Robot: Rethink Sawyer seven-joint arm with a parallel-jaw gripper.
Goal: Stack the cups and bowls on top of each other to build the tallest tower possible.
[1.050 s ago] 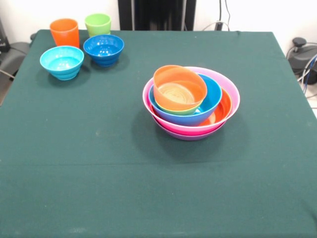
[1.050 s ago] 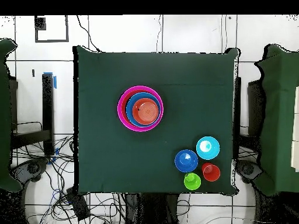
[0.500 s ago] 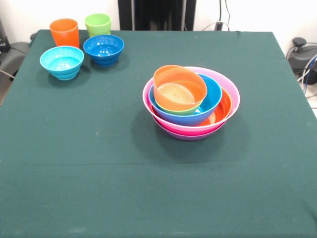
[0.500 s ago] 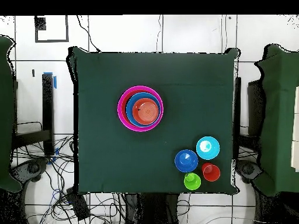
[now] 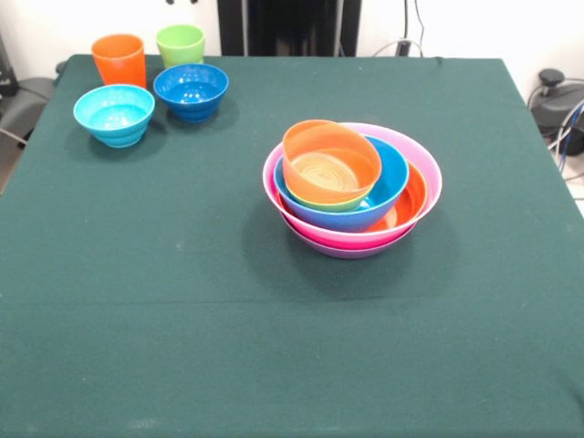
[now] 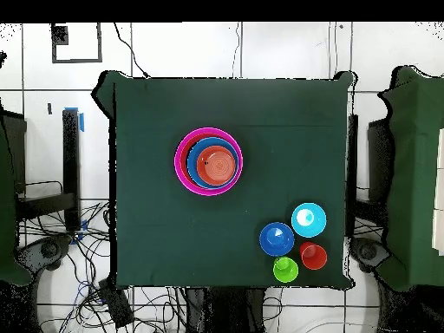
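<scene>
Your gripper's fingertips just show at the top edge of the front view.

On the green tablecloth (image 5: 182,301) you have the tower (image 5: 352,187) near the middle of the table. From the front view, a purple bowl (image 5: 342,250) sits at the bottom, with the large pink bowl (image 5: 427,173) nested in it. Inside that lie the large orange bowl (image 5: 412,199), then the large blue bowl (image 5: 388,178), then a lime green bowl (image 5: 339,205) showing only as a thin rim. The small orange bowl (image 5: 330,161) sits on top, tilted toward the camera.

Well apart from the tower, at one corner of the table, four loose pieces are grouped close together: the light blue bowl (image 5: 114,114), the dark blue bowl (image 5: 191,90), the orange cup (image 5: 119,59) and the lime green cup (image 5: 180,44). All four stand upright.
</scene>
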